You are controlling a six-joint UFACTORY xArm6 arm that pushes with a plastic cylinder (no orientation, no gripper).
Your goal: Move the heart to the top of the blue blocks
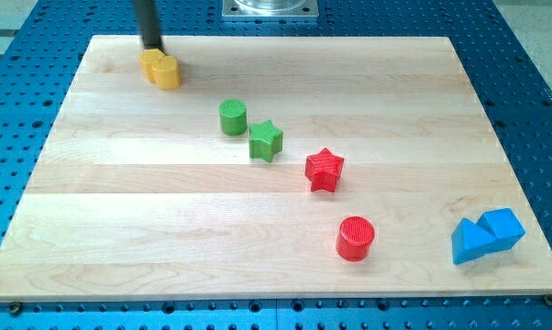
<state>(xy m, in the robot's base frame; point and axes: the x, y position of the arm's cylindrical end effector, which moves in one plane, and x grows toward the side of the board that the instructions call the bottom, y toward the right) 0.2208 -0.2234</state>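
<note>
Tip (pixel 153 47) is at yellow hexagon beside yellow heart (pixel 160 70) at upper left of tabletop (pixel 120 211); blue blocks (pixel 486 235) sit lower right. No claw in view, state indeterminable.

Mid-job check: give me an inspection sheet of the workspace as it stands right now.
Surface: wooden board, lying on a blue perforated table.
Job's things: yellow heart at the view's top left; blue blocks, two touching, at the view's bottom right.
Clutter: yellow hexagon beside the heart; green cylinder, green star, red star, red cylinder, strung diagonally across the middle.
Hand: none; my tip sits at the back edge of the yellow hexagon beside the heart, seemingly touching.
Cables: nothing seen.
Surroundings: metal mount plate at the view's top.
</note>
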